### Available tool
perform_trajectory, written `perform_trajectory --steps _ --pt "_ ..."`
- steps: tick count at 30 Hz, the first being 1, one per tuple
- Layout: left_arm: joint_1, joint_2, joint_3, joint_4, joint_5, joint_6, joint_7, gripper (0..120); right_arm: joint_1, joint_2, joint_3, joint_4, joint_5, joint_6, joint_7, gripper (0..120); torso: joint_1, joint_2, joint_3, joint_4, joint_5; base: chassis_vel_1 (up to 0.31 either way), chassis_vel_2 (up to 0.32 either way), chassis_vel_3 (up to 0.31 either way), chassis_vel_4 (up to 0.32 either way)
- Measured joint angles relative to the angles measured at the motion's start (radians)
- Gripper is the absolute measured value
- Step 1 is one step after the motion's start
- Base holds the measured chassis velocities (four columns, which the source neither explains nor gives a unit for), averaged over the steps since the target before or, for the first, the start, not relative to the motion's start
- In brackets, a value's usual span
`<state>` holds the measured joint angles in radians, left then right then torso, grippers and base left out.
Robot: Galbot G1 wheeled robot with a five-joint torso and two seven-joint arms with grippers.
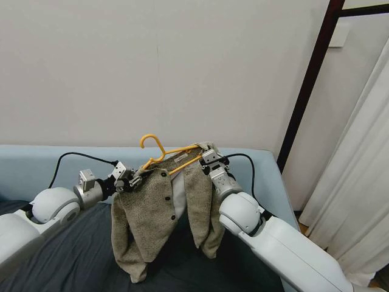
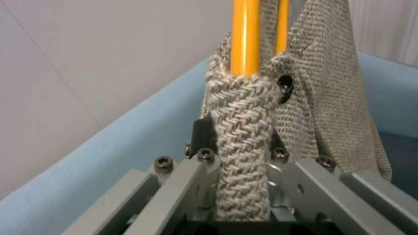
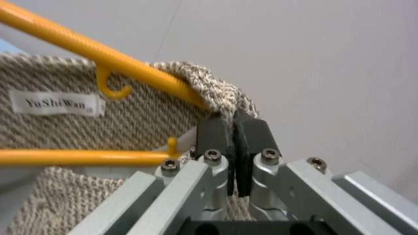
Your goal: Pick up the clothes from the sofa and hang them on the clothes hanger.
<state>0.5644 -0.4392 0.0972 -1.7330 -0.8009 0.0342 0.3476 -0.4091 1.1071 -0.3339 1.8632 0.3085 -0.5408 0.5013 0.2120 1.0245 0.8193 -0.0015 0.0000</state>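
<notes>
The knitted cardigan [image 1: 152, 207] is seen draped on a yellow hanger [image 1: 159, 148] and held in the air above the sofa [image 1: 36, 159], with its hem and sleeves hanging free over the dark cloth [image 1: 61, 255] on the seat. The hanger is tilted, its hook pointing up and toward the wall.

One shoulder end is gripped by the left gripper [image 1: 129, 177]. In the left wrist view its fingers [image 2: 201, 134] are closed around a roll of the knit, with the hanger's yellow rod coming out of it. The other shoulder is taken by the right gripper [image 1: 211, 159]. In the right wrist view its black pads [image 3: 212, 134] are pressed together on a fold of the knit just beside the hanger's arm.

The garment is judged to be already lifted but still being threaded onto the hanger, so the fitting step appears to be in hand. A dark post [image 1: 307, 91] with a crossbar is seen at the right, beside a curtain [image 1: 358, 182], and may be the rack. For the next move, the hook would have to be kept upright while the right gripper lets go and takes the knit anew to finish the fitting.
</notes>
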Motion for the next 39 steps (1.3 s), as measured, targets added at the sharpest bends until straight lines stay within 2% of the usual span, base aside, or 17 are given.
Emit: perform_trajectory --steps 11,21,25,31,36,38,39 --pt "0.024 -0.004 0.015 -0.003 0.056 -0.002 0.017 4 0.037 -0.014 0.004 0.016 -0.014 0.009 -0.062 0 0.000 0.000 0.000 0.0002 -0.0001 0.000 0.000 0.000 0.000" --pt "0.017 -0.003 0.017 0.000 0.059 0.006 0.017 4 0.014 -0.030 -0.010 0.039 -0.063 0.012 -0.090 0 0.000 0.000 0.000 0.0000 0.0000 0.000 0.000 0.000 0.000" --pt "-0.005 -0.012 0.037 0.008 0.047 0.017 0.012 4 0.004 -0.033 -0.039 0.044 -0.100 0.050 -0.117 0 0.000 0.000 0.000 0.0000 -0.0001 0.000 0.000 0.000 0.000" --pt "-0.026 -0.033 0.063 0.019 0.029 0.020 -0.006 4 -0.001 -0.012 -0.070 0.022 -0.106 0.082 -0.131 0 0.000 0.000 0.000 0.0000 -0.0001 0.000 0.000 0.000 0.000" --pt "-0.034 -0.046 0.067 0.024 0.022 0.020 -0.010 4 0.007 0.013 -0.089 -0.009 -0.091 0.080 -0.085 0 0.000 0.000 0.000 0.0000 -0.0002 0.000 0.000 0.000 0.000" --pt "-0.039 -0.046 0.068 0.026 0.021 0.020 -0.009 4 0.008 0.018 -0.090 -0.022 -0.075 0.081 -0.069 4 0.000 0.000 0.000 0.0001 -0.0002 0.000 0.000 0.000 0.000" --pt "-0.045 -0.048 0.070 0.032 0.021 0.019 -0.007 4 0.006 0.019 -0.090 -0.021 -0.046 0.083 -0.061 10 0.000 0.000 0.000 0.0001 -0.0002 0.000 0.000 0.000 0.000"
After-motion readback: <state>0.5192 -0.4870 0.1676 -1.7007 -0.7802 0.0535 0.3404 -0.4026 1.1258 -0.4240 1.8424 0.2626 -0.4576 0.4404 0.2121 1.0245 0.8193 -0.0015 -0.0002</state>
